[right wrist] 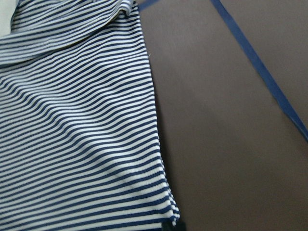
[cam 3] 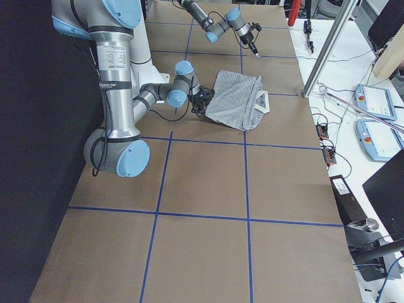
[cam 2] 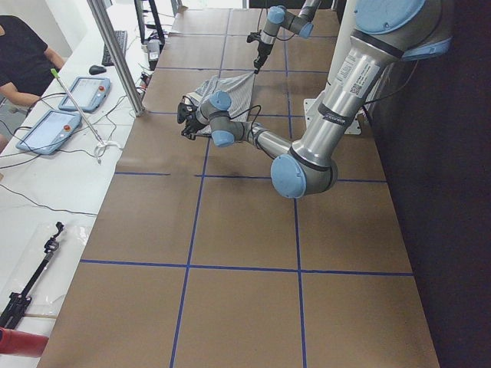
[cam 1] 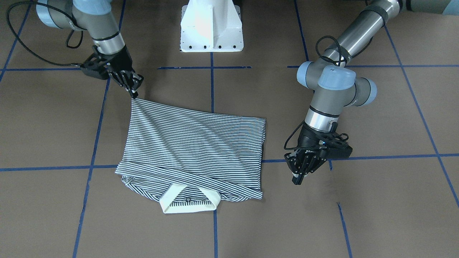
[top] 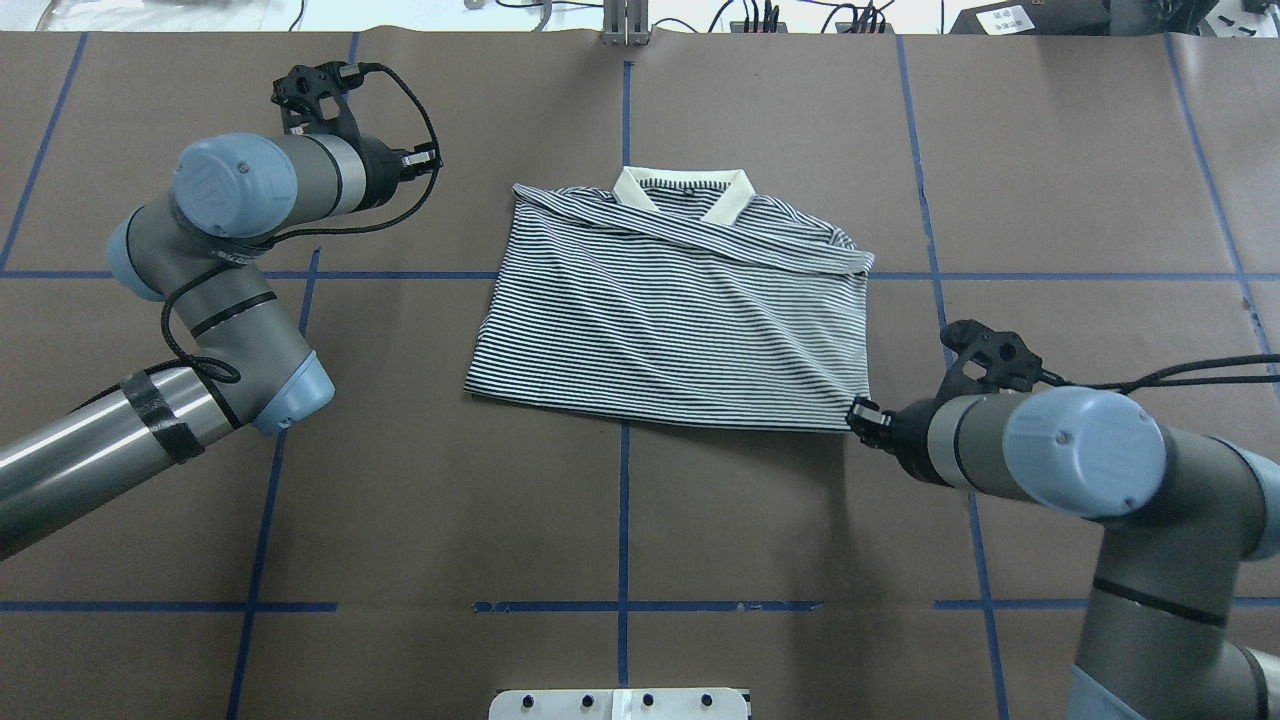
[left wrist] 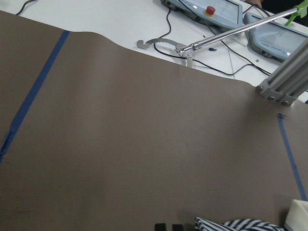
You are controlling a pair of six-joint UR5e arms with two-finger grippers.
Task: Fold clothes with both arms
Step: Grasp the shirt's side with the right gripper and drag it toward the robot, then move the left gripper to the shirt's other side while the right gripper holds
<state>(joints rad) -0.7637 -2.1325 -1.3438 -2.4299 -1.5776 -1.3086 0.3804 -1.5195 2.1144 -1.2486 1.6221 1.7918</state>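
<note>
Polo shirt [cam 1: 193, 143] corner in right gripper [cam 1: 133, 92] jaws — left gripper [cam 1: 298, 176] apart

polo shirt [cam 1: 193, 143]: soft knit cloth, matt, lightly creased
bench [cam 1: 376, 215]: matt brown paper cover
arm tubes [cam 1: 358, 31]: smooth grey metal
joint caps [cam 1: 337, 77]: glossy plastic
fingers [cam 1: 129, 81]: matt black plastic

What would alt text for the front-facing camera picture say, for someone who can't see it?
A striped polo shirt, partly folded, lies on a brown table. The right gripper pinches one corner; the left gripper sits apart beside it.
</note>
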